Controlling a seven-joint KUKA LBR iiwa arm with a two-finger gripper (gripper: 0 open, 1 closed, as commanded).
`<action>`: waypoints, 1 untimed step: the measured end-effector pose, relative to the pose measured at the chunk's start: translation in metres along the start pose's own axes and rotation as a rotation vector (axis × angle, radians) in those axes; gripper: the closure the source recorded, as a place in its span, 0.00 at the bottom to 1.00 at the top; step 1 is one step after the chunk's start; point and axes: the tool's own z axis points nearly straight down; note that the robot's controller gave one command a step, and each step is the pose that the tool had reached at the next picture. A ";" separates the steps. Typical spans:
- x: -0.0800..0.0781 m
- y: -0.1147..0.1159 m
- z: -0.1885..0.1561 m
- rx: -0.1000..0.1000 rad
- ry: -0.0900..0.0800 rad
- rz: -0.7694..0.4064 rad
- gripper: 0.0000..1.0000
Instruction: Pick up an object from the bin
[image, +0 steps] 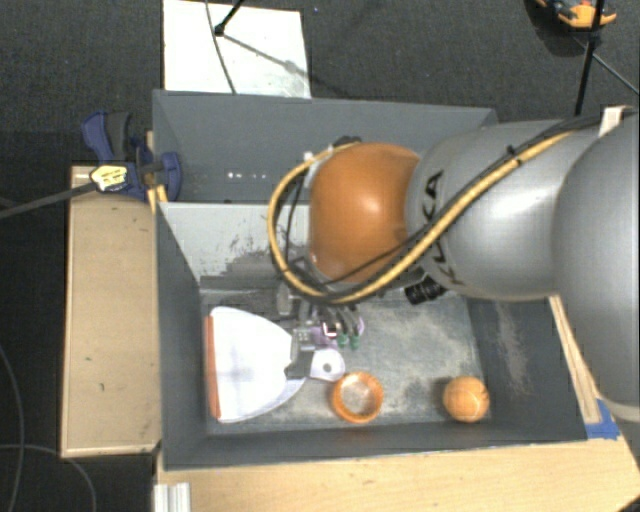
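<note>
My gripper (318, 335) hangs low over the bin's floor, left of the middle, under the arm's orange dome. Directly below it lies a small white round piece (326, 366), touching or very close to the gripper's lower end. To the left, a white wedge-shaped flat thing with an orange left edge (243, 365) rests on the floor, its right tip reaching under the gripper. An orange ring-shaped cup (357, 396) sits just below and right of the gripper, near the front wall.
An orange ball (465, 398) lies alone at the front right of the bin. The arm and its dome cover the bin's back middle and right. Bare floor shows between the cup and the ball.
</note>
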 end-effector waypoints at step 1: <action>-0.002 -0.001 -0.005 -0.001 -0.007 0.006 0.00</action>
